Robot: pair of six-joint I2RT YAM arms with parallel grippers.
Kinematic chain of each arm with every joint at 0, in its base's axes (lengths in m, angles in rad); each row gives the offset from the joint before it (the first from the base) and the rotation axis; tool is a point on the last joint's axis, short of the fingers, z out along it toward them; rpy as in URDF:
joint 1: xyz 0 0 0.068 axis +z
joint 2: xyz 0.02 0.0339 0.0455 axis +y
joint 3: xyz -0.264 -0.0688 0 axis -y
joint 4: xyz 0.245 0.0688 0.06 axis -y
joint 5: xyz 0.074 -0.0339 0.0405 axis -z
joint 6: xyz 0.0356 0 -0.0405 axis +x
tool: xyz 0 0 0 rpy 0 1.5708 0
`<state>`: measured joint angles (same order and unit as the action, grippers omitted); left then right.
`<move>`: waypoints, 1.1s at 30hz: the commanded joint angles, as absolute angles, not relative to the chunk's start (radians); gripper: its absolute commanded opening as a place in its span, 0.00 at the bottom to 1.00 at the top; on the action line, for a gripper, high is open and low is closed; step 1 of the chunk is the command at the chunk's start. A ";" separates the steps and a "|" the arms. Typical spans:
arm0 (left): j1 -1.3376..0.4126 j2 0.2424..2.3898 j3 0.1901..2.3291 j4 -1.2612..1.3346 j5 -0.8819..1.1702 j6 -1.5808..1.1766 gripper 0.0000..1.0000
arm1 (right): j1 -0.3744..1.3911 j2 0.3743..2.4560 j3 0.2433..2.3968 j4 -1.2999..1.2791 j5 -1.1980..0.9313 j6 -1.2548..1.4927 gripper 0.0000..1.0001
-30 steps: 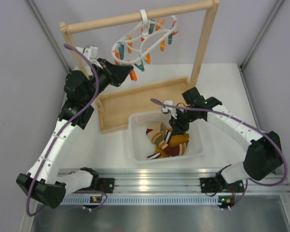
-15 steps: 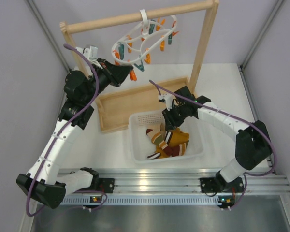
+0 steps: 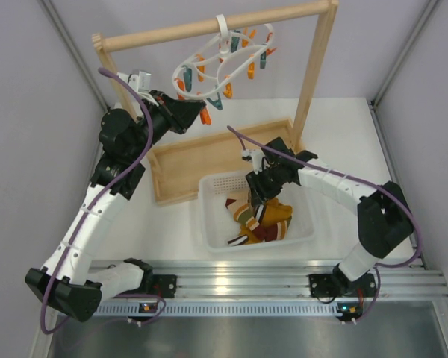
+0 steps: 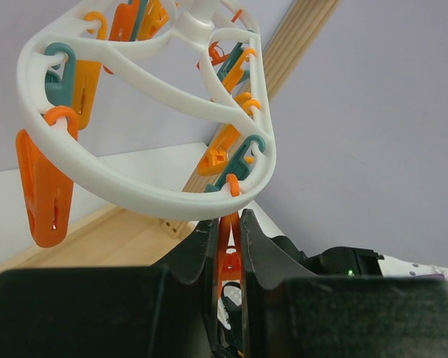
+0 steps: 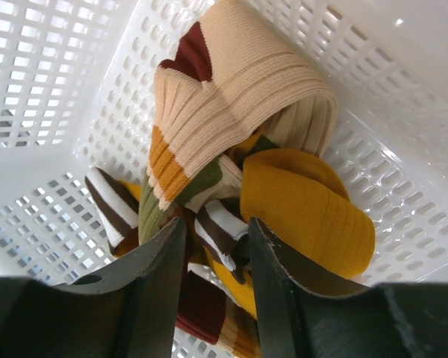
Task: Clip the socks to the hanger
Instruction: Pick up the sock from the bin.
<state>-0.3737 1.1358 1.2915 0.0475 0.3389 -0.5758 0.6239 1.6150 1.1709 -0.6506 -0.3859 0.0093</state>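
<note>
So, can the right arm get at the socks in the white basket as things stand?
Probably yes: the right gripper hangs right at the socks in the open-topped basket, jaws apart, with nothing in between.

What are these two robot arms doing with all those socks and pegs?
The left gripper is pinching an orange peg on the white hanger, which hangs from the wooden rail. The right gripper is down in the white basket, its tips either side of a striped cuff among the socks. Whether it has hold of one is unclear. No sock is clipped on.
</note>
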 commanded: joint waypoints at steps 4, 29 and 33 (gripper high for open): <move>-0.371 1.112 1.272 0.005 0.368 -0.571 0.00 | 0.632 1.611 1.169 -0.647 -0.319 0.038 0.43; -0.371 1.106 1.262 0.005 0.365 -0.571 0.00 | 0.632 1.485 1.120 -0.649 -0.452 0.028 0.00; -0.371 1.108 1.262 0.005 0.374 -0.574 0.00 | 0.601 1.384 1.106 -0.568 -0.492 -0.119 0.00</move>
<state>-0.3737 1.1339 1.2804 0.0494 0.3248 -0.5762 0.6186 1.4925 1.1053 -0.6571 -0.4236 0.0040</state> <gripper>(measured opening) 0.147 0.021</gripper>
